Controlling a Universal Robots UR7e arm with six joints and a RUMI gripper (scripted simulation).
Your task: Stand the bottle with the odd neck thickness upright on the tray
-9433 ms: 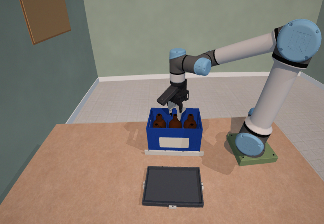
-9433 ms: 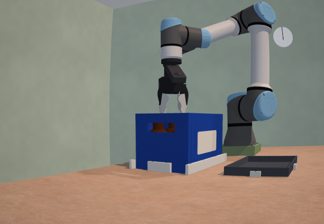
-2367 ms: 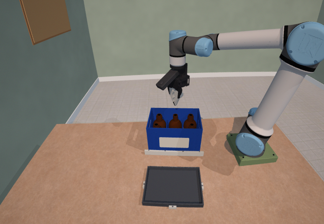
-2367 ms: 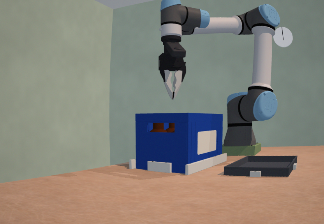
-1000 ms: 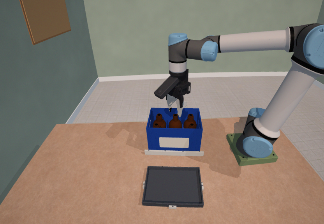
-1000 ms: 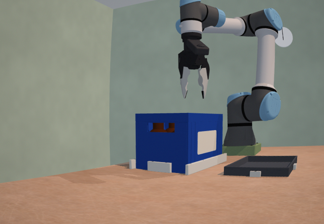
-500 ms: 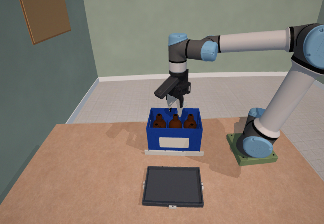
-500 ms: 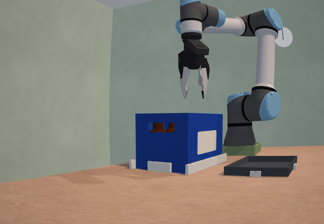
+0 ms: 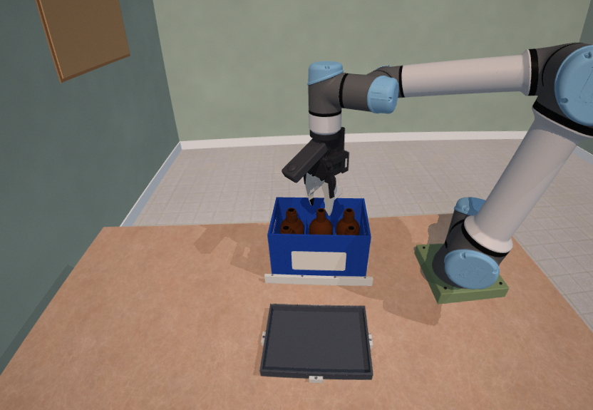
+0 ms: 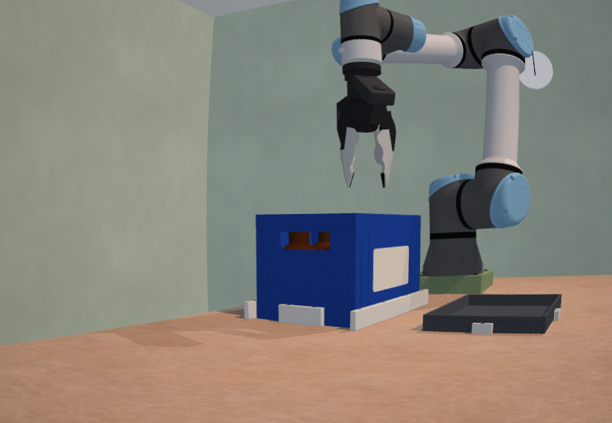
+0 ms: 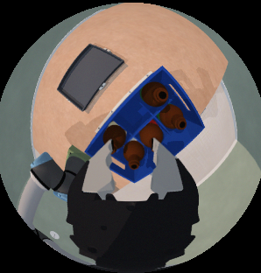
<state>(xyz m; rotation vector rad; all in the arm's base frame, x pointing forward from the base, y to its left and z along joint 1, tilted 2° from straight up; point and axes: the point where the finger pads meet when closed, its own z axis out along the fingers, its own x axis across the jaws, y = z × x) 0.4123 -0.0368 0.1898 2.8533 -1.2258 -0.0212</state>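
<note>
The blue crate [image 9: 282,252] [image 10: 306,279] [image 11: 193,127] holds the brown bottles upright. The back row has a left bottle [image 9: 291,224] [image 11: 172,116], a middle bottle [image 9: 321,227] [image 11: 151,134] and a right bottle [image 9: 348,226] [image 11: 134,152]. In front stand a left bottle [image 9: 286,229] [image 11: 154,94] and a right bottle [image 9: 351,229] [image 11: 114,133]; the front middle compartment is empty. I cannot tell which neck differs. My gripper [image 9: 320,208] [image 10: 367,186] [image 11: 132,139] is partly open and empty, pointing down above the crate. The dark tray [image 9: 316,338] [image 10: 444,323] [image 11: 91,76] holds nothing.
A long white strip [image 9: 318,279] [image 10: 390,310] lies along the crate's front foot, between crate and tray. Small white blocks sit at the tray's edges. The arm's green base plate [image 9: 471,293] [image 10: 449,284] is right of the crate. The crate walls rise around the bottles.
</note>
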